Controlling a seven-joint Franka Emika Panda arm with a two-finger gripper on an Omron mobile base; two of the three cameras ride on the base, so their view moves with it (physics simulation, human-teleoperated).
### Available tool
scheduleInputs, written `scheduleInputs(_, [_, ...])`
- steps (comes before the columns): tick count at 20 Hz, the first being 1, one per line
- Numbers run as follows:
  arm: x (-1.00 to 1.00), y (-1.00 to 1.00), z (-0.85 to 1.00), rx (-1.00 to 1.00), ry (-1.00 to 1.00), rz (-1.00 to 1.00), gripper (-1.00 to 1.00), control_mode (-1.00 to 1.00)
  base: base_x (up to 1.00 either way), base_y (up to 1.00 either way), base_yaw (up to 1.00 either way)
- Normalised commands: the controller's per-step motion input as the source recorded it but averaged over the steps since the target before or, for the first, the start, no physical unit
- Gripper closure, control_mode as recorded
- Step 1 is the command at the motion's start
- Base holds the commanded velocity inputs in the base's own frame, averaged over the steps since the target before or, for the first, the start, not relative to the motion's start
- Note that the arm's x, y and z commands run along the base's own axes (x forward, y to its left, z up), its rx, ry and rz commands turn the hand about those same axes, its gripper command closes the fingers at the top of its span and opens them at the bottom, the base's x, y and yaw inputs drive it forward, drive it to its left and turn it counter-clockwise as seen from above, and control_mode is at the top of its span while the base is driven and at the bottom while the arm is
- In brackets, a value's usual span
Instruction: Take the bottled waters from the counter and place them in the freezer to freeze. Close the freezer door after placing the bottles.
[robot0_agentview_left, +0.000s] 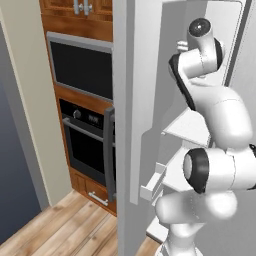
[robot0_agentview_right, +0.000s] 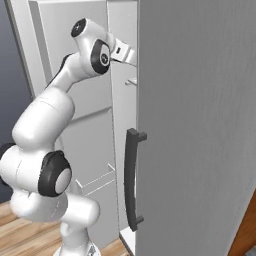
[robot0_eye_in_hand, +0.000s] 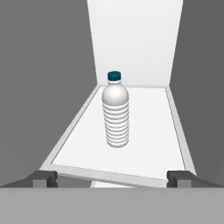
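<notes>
One bottled water (robot0_eye_in_hand: 116, 114), whitish and ribbed with a blue cap, stands upright on a white shelf (robot0_eye_in_hand: 153, 144) inside the freezer (robot0_agentview_left: 192, 127). My gripper (robot0_eye_in_hand: 113, 179) is open in front of the shelf's near edge, a short way back from the bottle and not touching it. Its fingertips (robot0_eye_in_hand: 43, 178) stand wide apart with nothing between them. The freezer door (robot0_agentview_left: 127, 100) is swung open to the left of my arm, with white bins (robot0_agentview_left: 152, 185) on its inner side. In the right base view my hand (robot0_agentview_right: 122, 52) reaches into the upper freezer. The counter is out of view.
Left of the open door are a silver microwave (robot0_agentview_left: 80, 65) and a black wall oven (robot0_agentview_left: 85, 145) in brown cabinets, above a wooden floor (robot0_agentview_left: 65, 230). A closed grey door with a dark handle (robot0_agentview_right: 131, 180) stands close on the right of my arm.
</notes>
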Motion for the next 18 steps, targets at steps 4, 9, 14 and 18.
scheduleInputs(4, [-0.95,0.43,0.07,-0.01,-0.02,0.04,-1.00,-1.00,0.00,0.00,0.00])
scheduleInputs(9, [-1.00,0.15,0.37,0.13,0.01,0.05,-1.00,-1.00,0.00,0.00,0.00])
scheduleInputs(14, [-1.00,0.18,0.07,0.10,0.11,0.07,-1.00,-1.00,0.00,0.00,0.00])
scheduleInputs(18, [-1.00,0.37,-0.45,0.03,0.05,0.18,-1.00,-1.00,0.00,0.00,0.00])
